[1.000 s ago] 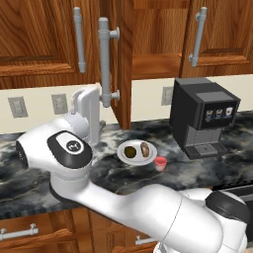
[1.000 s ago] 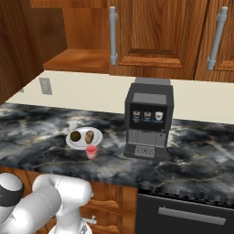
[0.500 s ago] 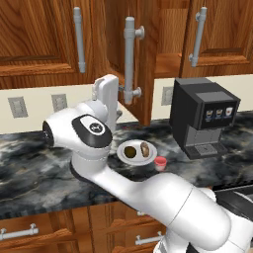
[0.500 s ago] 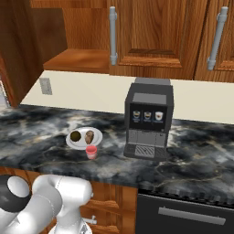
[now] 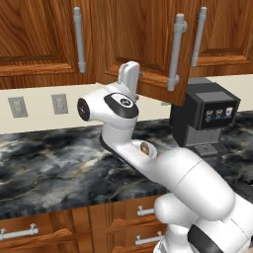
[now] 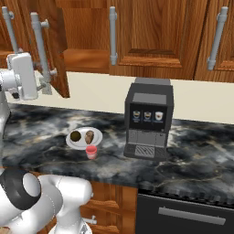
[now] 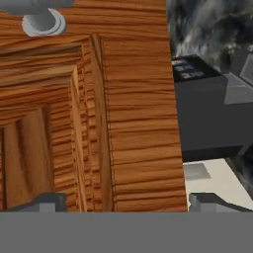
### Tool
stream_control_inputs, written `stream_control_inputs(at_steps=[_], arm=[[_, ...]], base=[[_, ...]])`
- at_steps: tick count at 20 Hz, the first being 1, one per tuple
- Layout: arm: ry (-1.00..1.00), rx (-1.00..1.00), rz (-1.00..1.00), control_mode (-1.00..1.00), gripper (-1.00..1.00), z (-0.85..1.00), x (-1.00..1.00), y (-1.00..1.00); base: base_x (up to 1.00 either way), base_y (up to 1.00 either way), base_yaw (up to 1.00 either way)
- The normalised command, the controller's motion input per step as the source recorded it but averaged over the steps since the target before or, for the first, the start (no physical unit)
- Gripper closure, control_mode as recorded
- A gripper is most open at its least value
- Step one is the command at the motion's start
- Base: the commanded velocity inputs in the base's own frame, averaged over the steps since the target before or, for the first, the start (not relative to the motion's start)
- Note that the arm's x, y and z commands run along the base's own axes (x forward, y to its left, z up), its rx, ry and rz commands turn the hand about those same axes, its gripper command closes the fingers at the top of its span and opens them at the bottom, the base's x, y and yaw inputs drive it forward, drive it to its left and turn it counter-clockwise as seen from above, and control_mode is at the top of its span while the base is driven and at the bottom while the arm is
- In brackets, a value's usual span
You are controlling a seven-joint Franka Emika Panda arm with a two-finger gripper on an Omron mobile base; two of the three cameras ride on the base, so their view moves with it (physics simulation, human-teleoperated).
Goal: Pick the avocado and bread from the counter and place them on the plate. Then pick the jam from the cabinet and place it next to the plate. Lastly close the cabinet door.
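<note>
Glossy white rounded arm (image 5: 183, 178) with dark joint caps.

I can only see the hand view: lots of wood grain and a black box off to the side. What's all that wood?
Observer: It's the cabinet door, standing partly open. The tool faces its panel beside the grey handle, jaws wide, holding nothing.
Operator: And the black box?
Observer: A coffee machine, standing on the counter to the right of that door.
Operator: Is there any food around?
Observer: Yes. A white plate on the counter carries the avocado and the bread, and the jam stands just in front of it.
</note>
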Motion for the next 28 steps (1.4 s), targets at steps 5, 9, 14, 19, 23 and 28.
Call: stream_control_inputs(at_steps=[5,9,14,19,23,28], arm=[[0.00,0.03,0.06,-1.00,-1.00,0.00,0.98,-0.53],[0.00,0.02,0.07,-1.00,-1.00,0.00,0.97,-0.47],[0.00,0.02,0.08,-1.00,-1.00,0.00,0.93,-0.44],[0.00,0.04,0.11,-1.00,-1.00,0.00,0.96,-0.40],[0.00,0.05,0.13,-1.00,-1.00,0.00,1.00,-0.33],[0.00,0.06,0.13,-1.00,-1.00,0.00,0.93,-0.33]], base=[[0.00,0.00,0.00],[0.00,0.00,0.00],[0.00,0.00,0.00],[0.00,0.00,0.00],[0.00,0.00,0.00],[0.00,0.00,0.00]])
